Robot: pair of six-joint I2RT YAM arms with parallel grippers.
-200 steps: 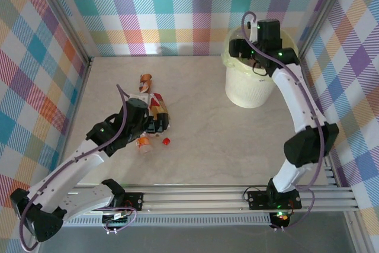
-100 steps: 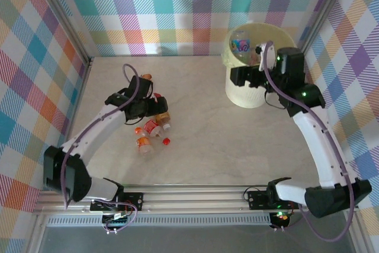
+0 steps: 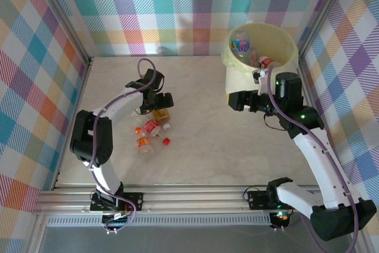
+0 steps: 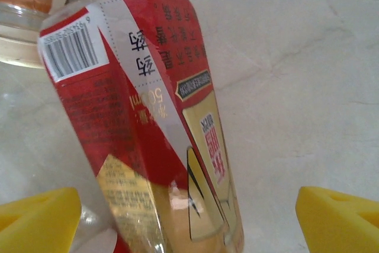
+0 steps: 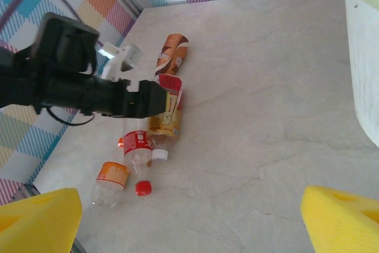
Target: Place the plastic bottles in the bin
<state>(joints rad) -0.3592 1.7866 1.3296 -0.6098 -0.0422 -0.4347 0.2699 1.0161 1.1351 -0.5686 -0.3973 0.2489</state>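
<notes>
Plastic bottles [image 3: 152, 127], small and partly crushed, lie in a loose group on the pale marble-look table [image 3: 201, 158], left of centre in the top view. A few more are already inside the large round cream-yellow bin [image 3: 240, 81] at far right. The left gripper [image 3: 161, 101] hangs over the far part of the group. The right gripper [image 3: 232, 100] is just beside the bin wall, turned toward the group.

Left wrist view: a red-and-gold labelled bottle [image 4: 154, 128] lies between the yellow pads [image 4: 35, 217]. Jaws are wide apart, nothing held yet, w/ a clear gap on one side.

Right wrist view: the right jaws are also wide, w/ nothing between them. Four bottles + a red cap [image 5: 143, 188] lie on the table.

Step in hand, I think: pick-up approach by the left arm. Next it needs to lower, centre on this bottle, close, then carry it to the bin.
</notes>
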